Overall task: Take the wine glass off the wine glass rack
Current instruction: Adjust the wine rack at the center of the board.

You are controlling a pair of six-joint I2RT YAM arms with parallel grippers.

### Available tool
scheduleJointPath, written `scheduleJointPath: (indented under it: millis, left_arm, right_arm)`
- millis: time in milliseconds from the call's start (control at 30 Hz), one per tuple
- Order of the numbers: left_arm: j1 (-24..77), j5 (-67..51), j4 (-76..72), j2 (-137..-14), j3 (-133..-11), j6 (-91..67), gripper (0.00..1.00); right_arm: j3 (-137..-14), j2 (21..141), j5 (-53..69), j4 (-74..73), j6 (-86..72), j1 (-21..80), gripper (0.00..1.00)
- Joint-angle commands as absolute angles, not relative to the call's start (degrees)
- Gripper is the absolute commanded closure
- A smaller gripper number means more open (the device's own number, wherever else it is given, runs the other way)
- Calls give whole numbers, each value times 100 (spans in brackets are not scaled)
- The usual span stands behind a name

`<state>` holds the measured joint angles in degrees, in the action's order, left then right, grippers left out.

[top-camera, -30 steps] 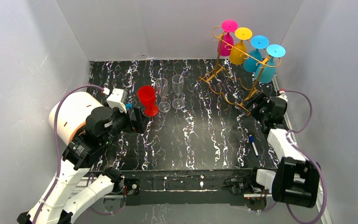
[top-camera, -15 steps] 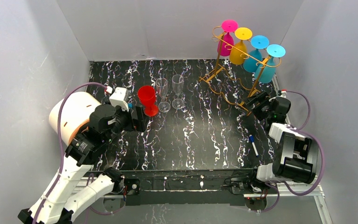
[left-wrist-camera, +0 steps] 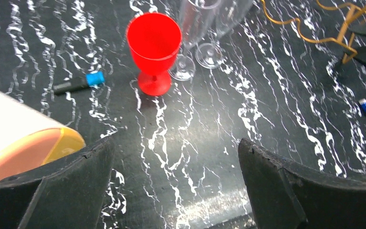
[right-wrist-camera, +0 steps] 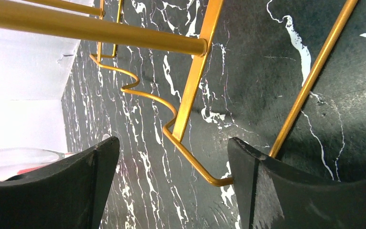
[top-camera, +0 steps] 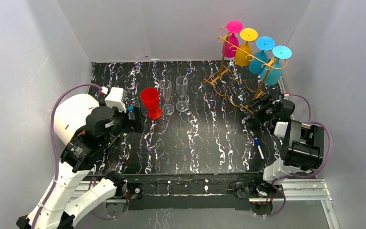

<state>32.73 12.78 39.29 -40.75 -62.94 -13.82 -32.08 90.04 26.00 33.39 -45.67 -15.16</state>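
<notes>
The gold wine glass rack (top-camera: 218, 76) stands at the far right of the table (top-camera: 209, 143). Four glasses hang upside down on it: a pink glass (top-camera: 230, 43), a yellow glass (top-camera: 243, 53) and two blue glasses (top-camera: 259, 61) (top-camera: 272, 71). Only the top view shows them.

The right gripper (top-camera: 262, 107) is low at the rack's near corner. Its own camera shows what the top view cannot: its fingers are wide apart, and the rack's gold bottom wire (right-wrist-camera: 190, 162) runs between them. The right gripper (right-wrist-camera: 171, 140) holds nothing.

The left gripper (top-camera: 138, 119) is also spread wide and holds nothing. Its camera shows the red cup (left-wrist-camera: 154, 45), two clear glasses (left-wrist-camera: 198, 28) and a small pen with a blue cap (left-wrist-camera: 78, 83). A big white roll (top-camera: 74, 117) lies at the left.

Since a second ago, the right arm's elbow has swung up toward the rack, but its gripper stayed at that corner. The left arm moved back a little. The glasses did not move.
</notes>
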Motion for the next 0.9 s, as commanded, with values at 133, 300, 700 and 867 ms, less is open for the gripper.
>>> scheduleJointPath:
  millis: [133, 300, 700, 867]
  left_arm:
    - [3252, 1760, 3936, -4019, -6518, -1344, 2]
    - [3252, 2003, 4072, -4137, -6626, -1858, 2]
    - [3252, 1939, 3672, -4148, -6540, -2224, 2]
    - [3252, 1885, 3410, -4111, -6401, -2432, 2]
  right_arm:
    - [-2963, 8648, 2986, 3436, -4619, -1494, 8]
    - [-2933, 8630, 3022, 3210, -4791, -1308, 8]
    - [-2371, 8867, 1754, 4451, -6508, -95, 11]
    - [-2234, 9179, 695, 5109, -7152, 693, 12]
